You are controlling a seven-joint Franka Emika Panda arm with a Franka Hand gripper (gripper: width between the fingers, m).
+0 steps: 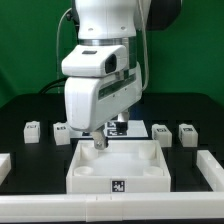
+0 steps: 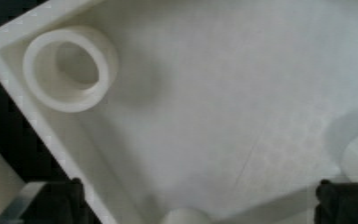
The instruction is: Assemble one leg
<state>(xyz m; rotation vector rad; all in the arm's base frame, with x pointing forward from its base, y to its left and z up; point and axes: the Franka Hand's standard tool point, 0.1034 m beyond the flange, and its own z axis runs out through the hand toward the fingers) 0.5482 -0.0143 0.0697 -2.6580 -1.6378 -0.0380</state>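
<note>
While the claw hovers over the tray, a leg lies nearby.

Four legs (two each side), one tray

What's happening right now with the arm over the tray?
The gripper hovers over the white tray, near its back corner on the exterior view's left. The wrist view shows a round corner socket close ahead, with the fingers spread and nothing clearly gripped. The small white legs lie loose on the table to either side of the tray.
</note>
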